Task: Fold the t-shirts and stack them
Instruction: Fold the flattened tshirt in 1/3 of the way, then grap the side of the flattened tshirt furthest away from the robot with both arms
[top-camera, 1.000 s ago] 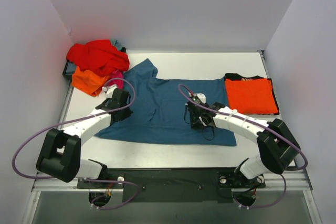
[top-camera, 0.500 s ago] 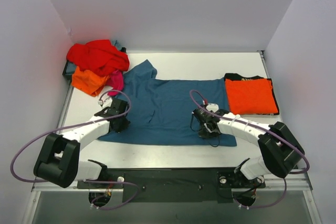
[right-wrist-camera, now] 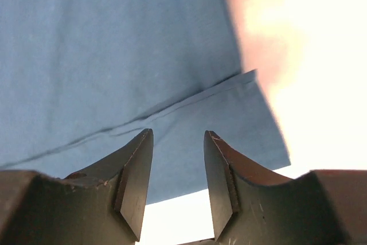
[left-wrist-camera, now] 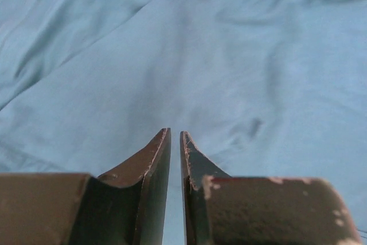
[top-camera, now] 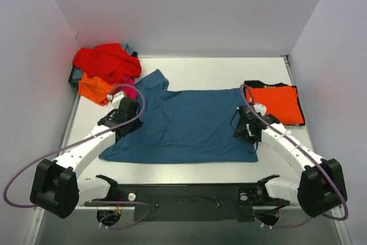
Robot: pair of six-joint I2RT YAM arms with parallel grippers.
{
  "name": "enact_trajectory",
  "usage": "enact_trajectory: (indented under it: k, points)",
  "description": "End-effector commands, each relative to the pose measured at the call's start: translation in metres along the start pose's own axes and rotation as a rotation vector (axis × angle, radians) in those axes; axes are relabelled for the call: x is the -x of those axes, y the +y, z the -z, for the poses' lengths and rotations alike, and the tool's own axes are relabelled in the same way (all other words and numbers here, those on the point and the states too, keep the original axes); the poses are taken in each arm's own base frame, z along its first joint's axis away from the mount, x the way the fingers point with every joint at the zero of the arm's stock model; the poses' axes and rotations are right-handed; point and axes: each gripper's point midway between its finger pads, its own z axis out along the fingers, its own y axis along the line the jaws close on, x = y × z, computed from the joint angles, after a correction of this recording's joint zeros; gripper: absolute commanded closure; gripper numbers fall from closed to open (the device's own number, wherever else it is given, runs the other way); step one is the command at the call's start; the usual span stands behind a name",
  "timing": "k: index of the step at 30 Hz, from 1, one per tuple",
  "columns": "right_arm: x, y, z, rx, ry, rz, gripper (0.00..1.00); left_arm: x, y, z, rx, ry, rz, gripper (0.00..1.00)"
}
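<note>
A teal blue t-shirt (top-camera: 189,124) lies spread flat mid-table; it fills the left wrist view (left-wrist-camera: 229,55). My left gripper (top-camera: 126,120) sits over its left side, jaws nearly closed with only a thin slit and nothing between them (left-wrist-camera: 175,133). My right gripper (top-camera: 245,129) is over the shirt's right front corner, open and empty (right-wrist-camera: 179,133), above the hem of the shirt (right-wrist-camera: 114,38). A folded orange t-shirt (top-camera: 275,104) lies on a black one (top-camera: 264,84) at the right. Red (top-camera: 106,61), orange (top-camera: 94,87) and magenta (top-camera: 129,87) shirts are heaped at the back left.
White walls enclose the white table (top-camera: 229,67) on the left, back and right. The heap of shirts overhangs a dark object (top-camera: 73,76) at the left edge. Bare table (right-wrist-camera: 309,84) shows beside the teal shirt's corner.
The right gripper has slid outward over the teal shirt to its right edge, the left one has risen a little. The shirt now lies wider and flatter.
</note>
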Motion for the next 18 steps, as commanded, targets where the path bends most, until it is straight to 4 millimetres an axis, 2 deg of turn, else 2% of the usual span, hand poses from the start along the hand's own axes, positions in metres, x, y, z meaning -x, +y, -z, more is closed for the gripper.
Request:
enact_trajectory:
  k: [1,3,4,5,7,8,9,10,11,12,13,14,15,16,17,18]
  points:
    - [0.013,-0.037,0.008,-0.079,0.011,-0.062,0.64,0.039,-0.055,0.013,-0.140,-0.111,-0.102,0.76]
    - [0.013,-0.047,0.003,-0.094,0.038,-0.112,0.66,0.037,-0.077,0.013,-0.215,-0.106,-0.120,0.76]
    - [0.011,-0.049,0.000,-0.101,0.055,-0.128,0.66,0.030,-0.083,0.009,-0.224,-0.086,-0.136,0.76]
    - [0.013,-0.052,-0.003,-0.107,0.062,-0.150,0.67,0.031,-0.090,0.007,-0.237,-0.092,-0.133,0.76]
    - [0.014,-0.053,-0.008,-0.116,0.085,-0.172,0.67,0.028,-0.099,-0.003,-0.240,-0.077,-0.139,0.76]
    - [0.016,-0.052,-0.011,-0.113,0.092,-0.181,0.67,0.023,-0.096,-0.014,-0.207,-0.061,-0.148,0.72]
    - [0.018,-0.051,-0.012,-0.106,0.093,-0.196,0.67,0.031,-0.102,-0.015,-0.204,-0.077,-0.139,0.70]
    - [0.024,-0.044,-0.013,-0.075,0.085,-0.203,0.68,0.032,-0.100,-0.025,-0.169,-0.078,-0.147,0.66]
    - [0.028,-0.042,-0.012,-0.065,0.078,-0.203,0.68,0.043,-0.108,-0.024,-0.175,-0.100,-0.149,0.65]
    - [0.041,-0.037,-0.010,-0.051,0.050,-0.208,0.68,0.045,-0.109,-0.033,-0.158,-0.100,-0.157,0.64]
    - [0.049,-0.033,-0.008,-0.042,0.034,-0.211,0.68,0.063,-0.120,-0.032,-0.172,-0.135,-0.150,0.64]
    - [0.063,-0.027,-0.006,-0.027,0.011,-0.214,0.68,0.064,-0.123,-0.043,-0.162,-0.123,-0.154,0.64]
    - [0.073,-0.023,-0.005,-0.019,-0.007,-0.211,0.68,0.084,-0.130,-0.044,-0.171,-0.147,-0.131,0.64]
    - [0.088,-0.018,-0.003,-0.015,-0.033,-0.215,0.68,0.086,-0.134,-0.055,-0.167,-0.130,-0.134,0.64]
    - [0.096,-0.015,-0.005,-0.015,-0.040,-0.205,0.68,0.104,-0.142,-0.057,-0.177,-0.154,-0.116,0.64]
    - [0.116,-0.007,-0.001,0.008,-0.082,-0.201,0.67,0.113,-0.150,-0.065,-0.184,-0.158,-0.108,0.64]
